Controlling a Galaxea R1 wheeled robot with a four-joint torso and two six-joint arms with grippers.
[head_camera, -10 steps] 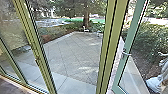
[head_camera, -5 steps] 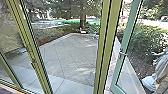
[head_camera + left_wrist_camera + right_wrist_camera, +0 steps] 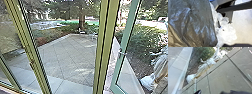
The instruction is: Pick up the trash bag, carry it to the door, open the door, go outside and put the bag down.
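The trash bag (image 3: 196, 25) hangs very close to the camera in the left wrist view, a greyish crinkled film with pale, clear plastic pieces beside it. It hangs from my left gripper, with the grip itself hidden by the film. In the head view, the door (image 3: 121, 53), a teal-framed glass leaf with a metal handle, stands swung open outward at the right. Dark parts of my right gripper edge into the right wrist view, away from the door handle.
Yellow-green posts (image 3: 106, 47) and glass panes stand in front. Beyond lies a paved patio (image 3: 65, 57) with a low border, shrubs and a tree trunk (image 3: 81, 22). A pale draped statue (image 3: 160, 67) stands outside at the right, beside a planted bed.
The whole head picture has shifted, with the posts and the open door leaf now farther left and more of the statue in sight; the camera has moved.
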